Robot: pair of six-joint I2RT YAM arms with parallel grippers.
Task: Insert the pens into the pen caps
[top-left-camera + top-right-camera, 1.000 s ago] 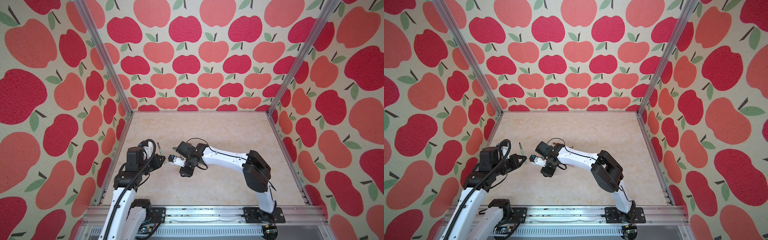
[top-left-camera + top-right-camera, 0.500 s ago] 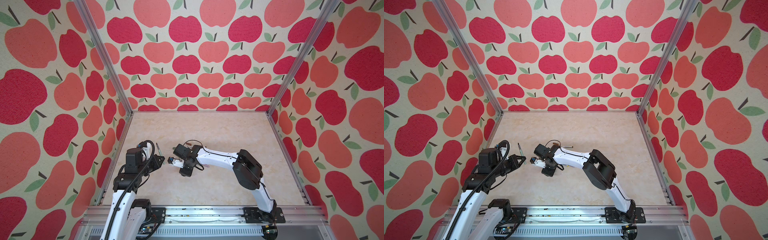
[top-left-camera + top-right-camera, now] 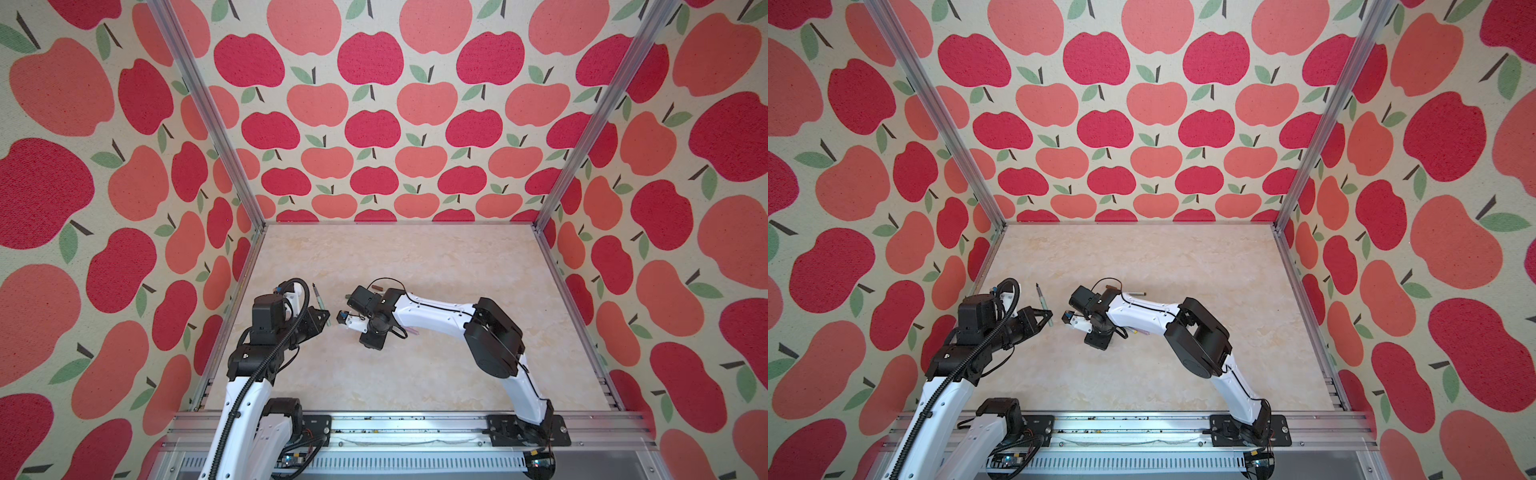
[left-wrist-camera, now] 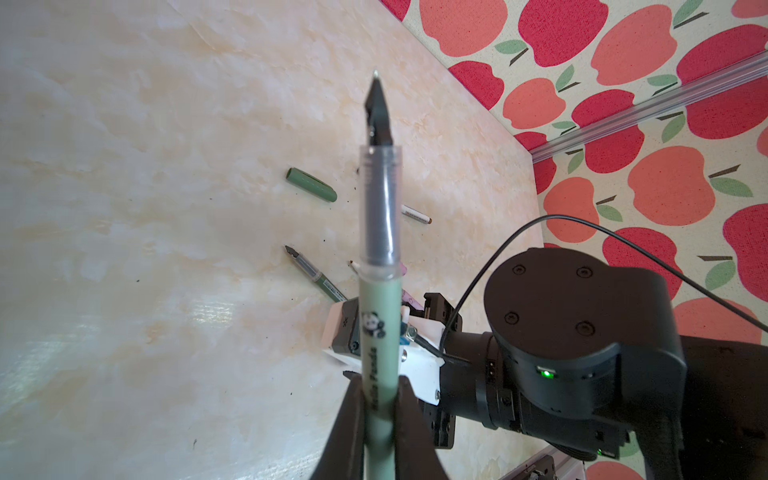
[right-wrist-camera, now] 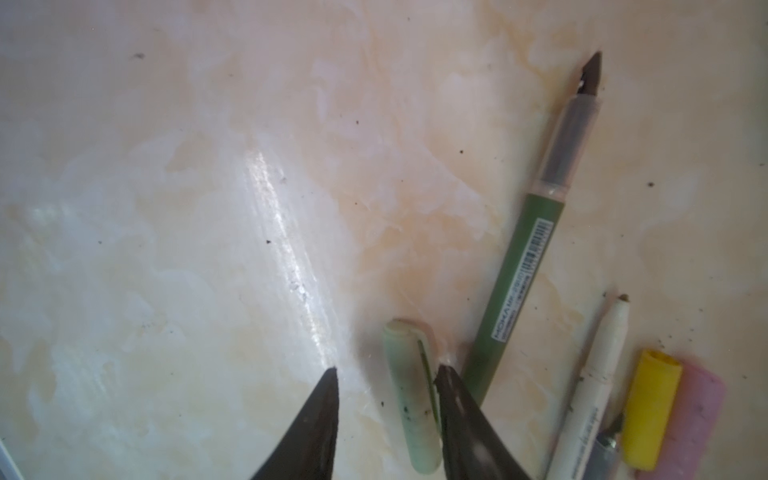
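Note:
My left gripper [image 4: 380,399] is shut on a sage green pen [image 4: 379,257], held above the table with its dark tip pointing away; in both top views it stands at the left [image 3: 319,300] [image 3: 1042,300]. My right gripper [image 5: 386,374] is down at the table, open, its fingers [image 5: 451,399] astride a sage green cap [image 5: 409,386] that lies against one finger, with a gap to the other. Beside it lie a dark green pen [image 5: 528,249], a white-and-yellow pen [image 5: 598,365], a yellow cap [image 5: 648,407] and a lilac-pink piece [image 5: 694,419].
A dark green cap [image 4: 311,185] and a grey-white-and-brown pen [image 4: 415,214] lie farther out on the marble table [image 3: 415,374]. A brown cap [image 3: 377,286] lies behind the right wrist. Apple-patterned walls enclose the table on three sides; the arms' rail [image 3: 395,428] runs along the front.
The right arm's elbow has swung a little to the left and its jaws have narrowed slightly around the cap. The left arm and its pen have stayed put.

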